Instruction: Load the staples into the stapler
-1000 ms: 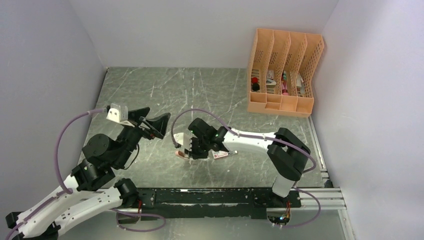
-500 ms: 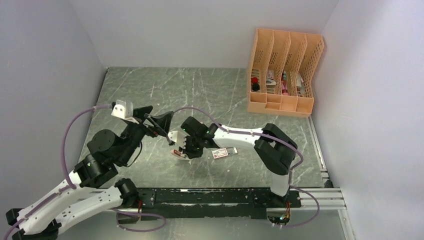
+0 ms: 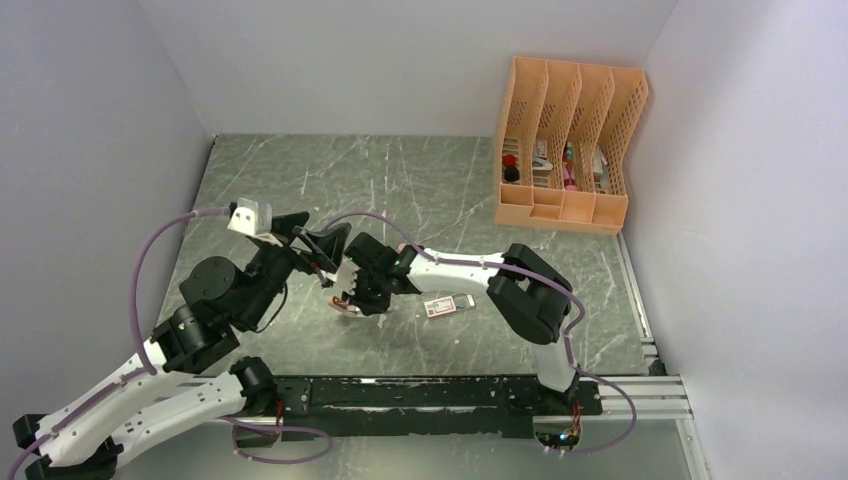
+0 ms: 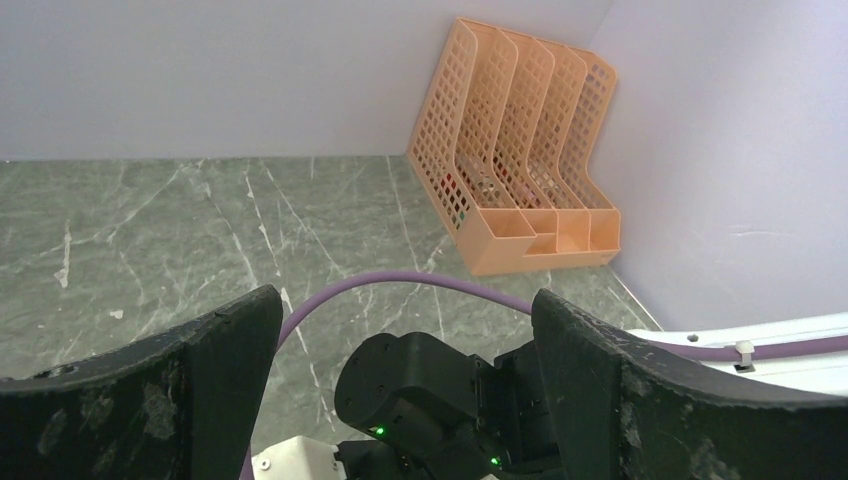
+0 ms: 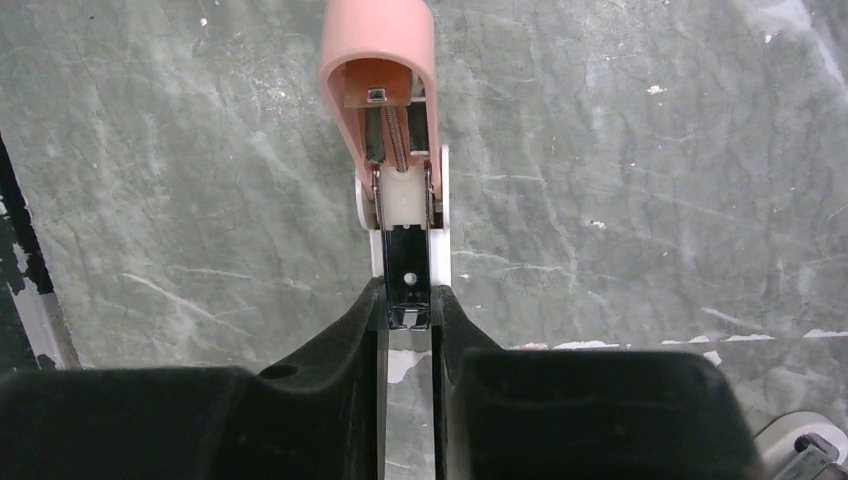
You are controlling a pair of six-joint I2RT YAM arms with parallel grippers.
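A salmon-pink stapler [image 5: 378, 60] lies on the green marble table with its lid hinged open, baring the spring and the black magazine rail [image 5: 407, 265]. My right gripper [image 5: 408, 300] is shut on the near end of that rail. From above, the stapler [image 3: 345, 306] peeks out at the left of the right gripper [image 3: 358, 298]. The staples' small red-and-white box [image 3: 448, 305] lies on the table just right of that wrist. My left gripper [image 3: 318, 245] hovers open, close to the right wrist's upper left. In the left wrist view the left gripper [image 4: 405, 300] holds nothing and frames the right wrist below it.
An orange file organiser [image 3: 565, 145] with small items in its slots stands at the back right, and the organiser [image 4: 520, 170] also shows from the left wrist. A purple cable [image 4: 420, 285] arches over the right wrist. Grey walls close in both sides and the back.
The right arm has slid left with the stapler, away from the staples' box. The left gripper has swung right, closer to the right wrist.
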